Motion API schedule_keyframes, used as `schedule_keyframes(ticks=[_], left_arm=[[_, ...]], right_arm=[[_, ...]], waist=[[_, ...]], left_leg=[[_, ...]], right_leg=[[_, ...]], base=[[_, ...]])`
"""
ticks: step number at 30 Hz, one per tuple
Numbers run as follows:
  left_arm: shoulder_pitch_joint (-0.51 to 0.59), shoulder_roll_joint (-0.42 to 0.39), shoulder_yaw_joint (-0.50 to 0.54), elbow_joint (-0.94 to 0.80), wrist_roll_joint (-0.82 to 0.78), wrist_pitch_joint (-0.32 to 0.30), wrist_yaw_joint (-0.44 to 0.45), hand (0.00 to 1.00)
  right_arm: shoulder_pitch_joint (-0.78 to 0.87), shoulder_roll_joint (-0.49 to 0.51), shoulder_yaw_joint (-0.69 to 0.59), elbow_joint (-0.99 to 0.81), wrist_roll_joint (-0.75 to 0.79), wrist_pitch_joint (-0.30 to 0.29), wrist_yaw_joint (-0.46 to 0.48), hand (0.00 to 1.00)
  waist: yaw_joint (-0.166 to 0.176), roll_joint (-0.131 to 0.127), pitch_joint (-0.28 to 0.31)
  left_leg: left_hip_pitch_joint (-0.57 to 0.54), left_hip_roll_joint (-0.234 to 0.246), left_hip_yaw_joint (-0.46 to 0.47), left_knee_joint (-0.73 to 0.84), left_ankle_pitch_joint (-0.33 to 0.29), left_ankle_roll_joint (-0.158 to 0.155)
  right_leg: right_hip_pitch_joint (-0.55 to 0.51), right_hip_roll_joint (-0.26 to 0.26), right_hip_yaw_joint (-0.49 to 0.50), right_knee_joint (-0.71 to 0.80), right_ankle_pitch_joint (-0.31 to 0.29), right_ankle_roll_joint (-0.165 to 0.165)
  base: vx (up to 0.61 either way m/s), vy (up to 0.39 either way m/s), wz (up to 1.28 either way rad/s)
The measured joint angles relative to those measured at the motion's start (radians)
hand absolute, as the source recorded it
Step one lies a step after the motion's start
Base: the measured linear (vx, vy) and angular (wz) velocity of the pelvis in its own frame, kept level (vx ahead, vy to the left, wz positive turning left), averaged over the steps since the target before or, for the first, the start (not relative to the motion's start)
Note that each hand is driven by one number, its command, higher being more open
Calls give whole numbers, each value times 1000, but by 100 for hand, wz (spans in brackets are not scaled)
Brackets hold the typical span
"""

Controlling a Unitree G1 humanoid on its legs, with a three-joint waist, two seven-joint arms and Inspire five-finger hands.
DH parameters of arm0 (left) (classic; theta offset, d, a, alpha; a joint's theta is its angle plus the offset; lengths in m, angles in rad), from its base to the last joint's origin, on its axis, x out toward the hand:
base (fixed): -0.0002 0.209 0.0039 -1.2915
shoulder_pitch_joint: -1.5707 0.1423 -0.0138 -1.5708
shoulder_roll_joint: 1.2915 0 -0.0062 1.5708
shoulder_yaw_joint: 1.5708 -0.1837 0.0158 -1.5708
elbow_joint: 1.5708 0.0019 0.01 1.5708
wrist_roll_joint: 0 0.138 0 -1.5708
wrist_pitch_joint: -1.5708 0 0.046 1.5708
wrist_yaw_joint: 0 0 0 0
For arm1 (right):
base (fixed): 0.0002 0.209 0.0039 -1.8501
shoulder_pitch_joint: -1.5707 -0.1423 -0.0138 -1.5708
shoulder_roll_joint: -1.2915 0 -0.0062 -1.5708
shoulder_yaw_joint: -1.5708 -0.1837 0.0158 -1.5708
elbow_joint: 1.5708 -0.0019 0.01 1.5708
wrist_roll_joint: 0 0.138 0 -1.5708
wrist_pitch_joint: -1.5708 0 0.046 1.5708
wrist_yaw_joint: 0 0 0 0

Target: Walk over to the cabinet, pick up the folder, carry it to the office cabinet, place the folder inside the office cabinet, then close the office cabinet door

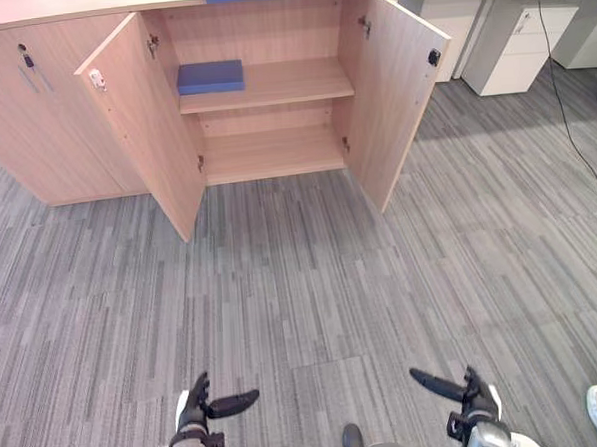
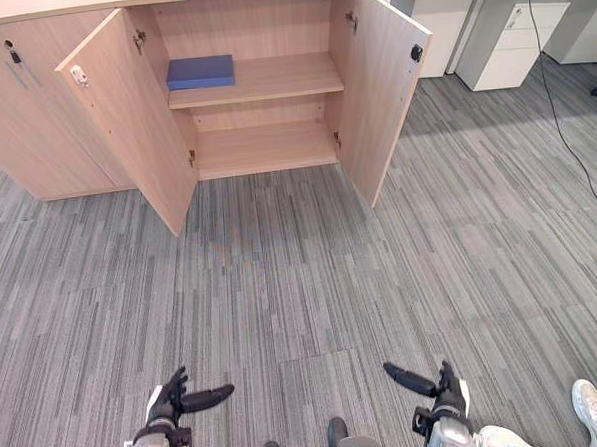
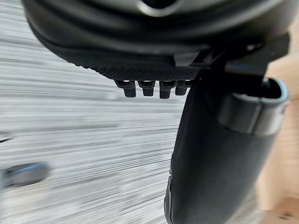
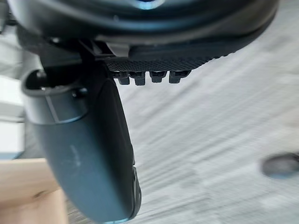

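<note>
Left hand [image 1: 200, 404] and right hand [image 1: 467, 390] released, empty, low over the floor [image 1: 302, 283]. Folder [image 1: 211, 77] lies at the upper shelf's [image 1: 291, 84] left end. Placing appears done; next move calls for stepping closer and pushing the doors [image 1: 143, 121] shut

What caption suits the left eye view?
Both open, left hand and right hand face an open cabinet with a folder on its upper shelf.
</note>
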Motion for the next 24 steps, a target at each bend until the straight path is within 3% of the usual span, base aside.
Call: schedule_keyframes(ticks=[11, 16, 18, 19, 21, 23, 24], left_arm=[[117, 4, 0, -135, -28, -15, -15, 100], [116, -15, 16, -176, -48, -15, -13, 100], [116, -25, 22, -206, -65, -14, -10, 100], [117, -28, 22, -224, -65, -14, -7, 100], [115, -29, 22, -236, -66, -14, 0, 100], [107, -23, 20, -244, -66, -15, 8, 100], [104, -17, 16, -245, -66, -14, 11, 100]], right_arm=[[14, -31, 119, -106, -93, -9, 38, 100], [-22, -60, 143, -121, -121, -10, 35, 100], [-31, -68, 150, -130, -125, -10, 32, 100], [-24, -69, 151, -131, -129, -10, 31, 100], [-21, -69, 154, -131, -129, -9, 30, 100], [-20, -69, 176, -141, -129, -9, 27, 100], [-10, -69, 192, -152, -129, -9, 27, 100]], waist=[[4, 0, 30], [8, 8, 62], [10, 16, 75], [11, 14, 82], [10, 15, 95], [2, 17, 119], [4, 14, 129]], left_leg=[[-17, -3, 26, -9, -1, 1], [-102, 9, 40, 84, -50, 12], [-132, 14, 45, 137, -85, 27], [-132, 7, 44, 167, -117, 39], [-124, 1, 38, 189, -142, 48], [-96, -3, 21, 193, -171, 78], [-69, -4, 17, 188, -187, 87]], right_leg=[[-27, -2, 16, -7, 6, 1], [-95, 3, 32, 34, -3, 5], [-159, 3, 36, 154, -71, 10], [-205, -10, 33, 288, -146, 16], [-244, -24, 7, 410, -189, 17], [-358, -60, -70, 674, -217, 9], [-392, -76, -106, 723, -254, -8]], base=[[-22, -13, -5], [-4, 6, -12], [35, 41, -7], [62, 41, 5], [70, 37, 8], [119, 37, 14], [222, 25, 6]])
